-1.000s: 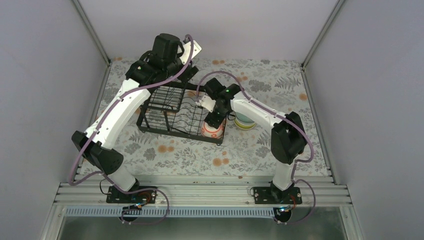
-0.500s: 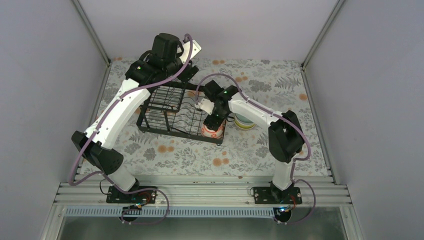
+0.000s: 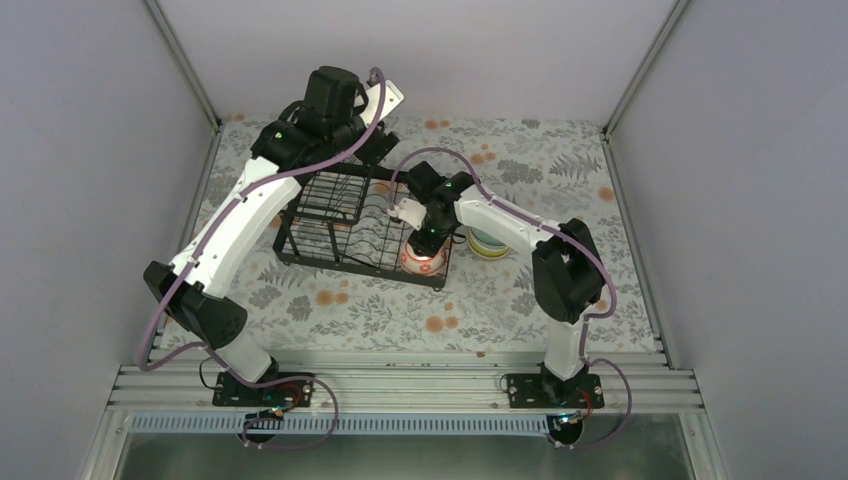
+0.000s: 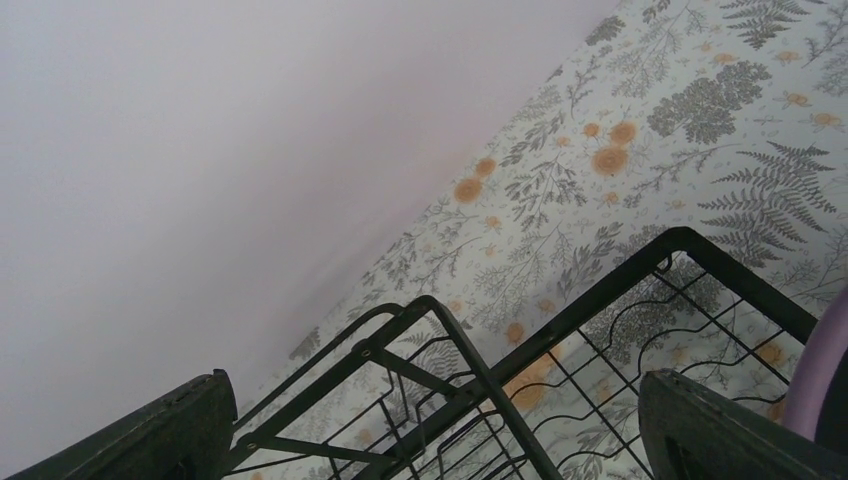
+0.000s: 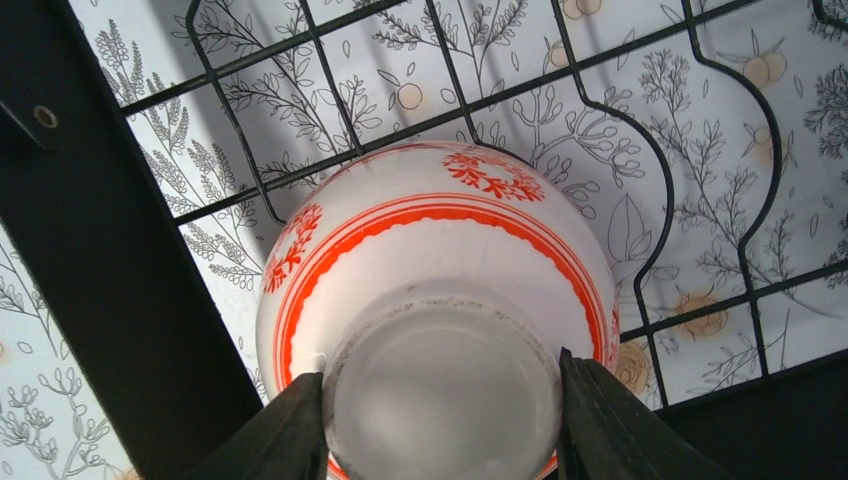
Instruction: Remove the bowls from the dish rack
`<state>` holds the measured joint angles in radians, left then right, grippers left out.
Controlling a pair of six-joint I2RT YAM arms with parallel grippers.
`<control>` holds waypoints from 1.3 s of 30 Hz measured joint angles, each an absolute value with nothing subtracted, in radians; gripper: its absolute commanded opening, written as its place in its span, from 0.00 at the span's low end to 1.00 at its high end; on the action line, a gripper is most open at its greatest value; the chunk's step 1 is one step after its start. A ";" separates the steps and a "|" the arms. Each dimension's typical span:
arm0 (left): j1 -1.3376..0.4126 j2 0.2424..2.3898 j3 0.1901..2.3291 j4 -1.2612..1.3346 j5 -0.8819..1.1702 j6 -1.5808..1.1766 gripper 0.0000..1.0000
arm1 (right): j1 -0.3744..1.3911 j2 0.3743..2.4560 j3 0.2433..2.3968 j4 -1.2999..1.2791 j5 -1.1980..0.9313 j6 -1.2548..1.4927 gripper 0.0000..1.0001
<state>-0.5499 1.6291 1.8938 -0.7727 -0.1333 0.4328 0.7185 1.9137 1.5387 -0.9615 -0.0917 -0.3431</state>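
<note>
Two tools are in play: the left tool (image 4: 445, 425) is held wide open and empty above the far corner of the dish rack (image 3: 340, 225). At the rack's right end the patterned bowl (image 5: 440, 260) sits upside down, its foot ring pinched by the right tool (image 5: 440, 400). On so shallow a ring the bowl could slip, or its rim could be snagged on the wires and the rack dragged. That pinch is shown best by the right wrist view; only overhead is another bowl (image 3: 490, 243) seen on the tabletop (image 3: 560, 170), just right of the rack.
</note>
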 measured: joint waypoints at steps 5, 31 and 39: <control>-0.550 1.634 1.894 -0.777 -0.117 0.432 1.00 | 0.719 1.912 1.542 -0.950 -0.092 -0.342 0.23; -0.499 1.783 2.106 -0.825 0.199 0.321 1.00 | 0.619 1.583 1.542 -0.905 -0.036 -0.347 0.11; -0.383 1.805 2.150 -0.844 0.550 0.272 1.00 | 0.517 1.523 1.505 -0.841 -0.031 -0.349 0.10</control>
<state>-0.3832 1.8046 2.1502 -0.8444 0.5499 0.2718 0.5167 1.5234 1.5051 -0.8410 -0.0311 -0.3489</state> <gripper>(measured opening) 0.999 0.432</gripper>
